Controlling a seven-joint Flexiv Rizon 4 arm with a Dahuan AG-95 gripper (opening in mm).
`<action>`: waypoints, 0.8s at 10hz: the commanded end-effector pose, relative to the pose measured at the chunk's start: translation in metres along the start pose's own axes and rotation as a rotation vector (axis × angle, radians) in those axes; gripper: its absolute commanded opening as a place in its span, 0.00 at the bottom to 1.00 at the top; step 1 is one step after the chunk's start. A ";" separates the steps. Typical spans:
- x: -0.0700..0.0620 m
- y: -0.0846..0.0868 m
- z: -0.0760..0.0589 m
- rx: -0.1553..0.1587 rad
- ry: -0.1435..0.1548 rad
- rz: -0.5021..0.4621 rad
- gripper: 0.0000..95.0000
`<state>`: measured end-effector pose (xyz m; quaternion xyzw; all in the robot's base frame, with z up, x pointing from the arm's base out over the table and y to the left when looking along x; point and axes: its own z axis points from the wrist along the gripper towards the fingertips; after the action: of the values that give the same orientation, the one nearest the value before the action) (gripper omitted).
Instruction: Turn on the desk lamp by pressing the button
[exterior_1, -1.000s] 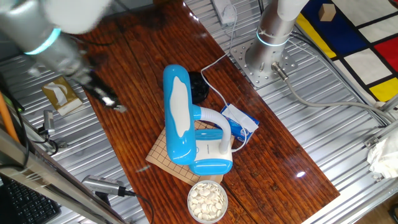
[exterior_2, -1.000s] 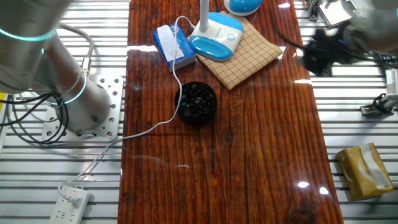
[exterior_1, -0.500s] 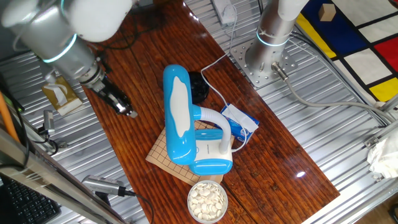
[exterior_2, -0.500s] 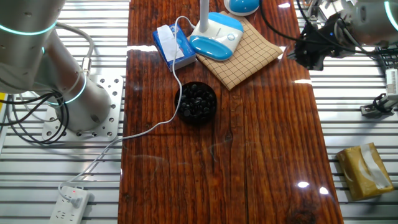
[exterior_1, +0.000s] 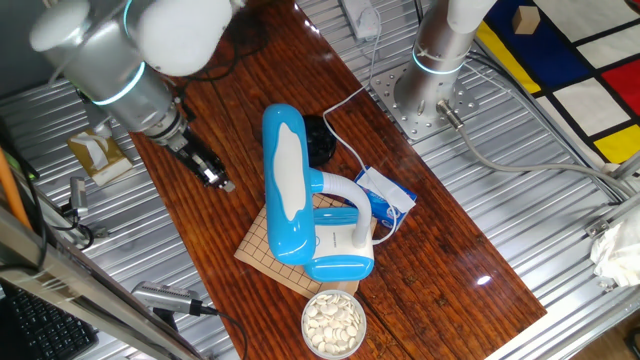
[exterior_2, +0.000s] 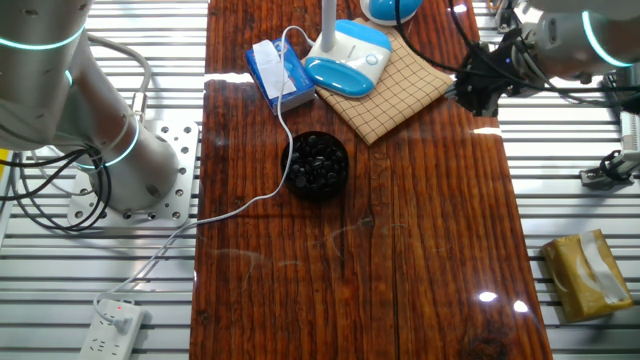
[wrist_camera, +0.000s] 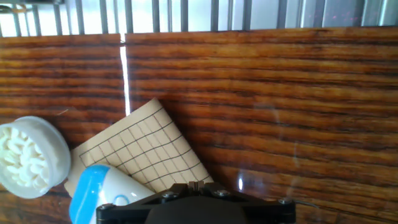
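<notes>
The desk lamp (exterior_1: 283, 185) is sky-blue and white, its long head lying over a curved white neck and boxy base (exterior_1: 340, 247). The base stands on a checked mat (exterior_1: 262, 243). In the other fixed view only the base (exterior_2: 345, 60) and a bit of the head show at the top edge. My gripper (exterior_1: 225, 185) hangs over the wooden table left of the lamp head, apart from it. It also shows beside the mat's corner in the other fixed view (exterior_2: 462, 92). In the hand view the fingertips (wrist_camera: 193, 185) touch each other, shut and empty, with the lamp's blue edge (wrist_camera: 93, 190) below left.
A black bowl of dark pieces (exterior_2: 318, 163) sits mid-table. A white bowl of white pieces (exterior_1: 333, 322) stands by the lamp base. A small blue-white packet (exterior_1: 385, 195) and a white cable (exterior_2: 240, 205) lie beside the lamp. A tan box (exterior_2: 585, 275) lies off the table.
My gripper has moved across the table toward the lamp and the mat. The lamp and bowls have not moved.
</notes>
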<state>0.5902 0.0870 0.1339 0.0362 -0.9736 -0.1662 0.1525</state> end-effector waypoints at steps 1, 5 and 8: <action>0.002 0.000 -0.001 -0.014 0.002 -0.002 0.00; 0.002 0.000 -0.001 -0.009 -0.002 0.000 0.00; 0.002 -0.001 -0.001 -0.007 -0.007 -0.003 0.00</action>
<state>0.5887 0.0856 0.1347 0.0367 -0.9732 -0.1701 0.1505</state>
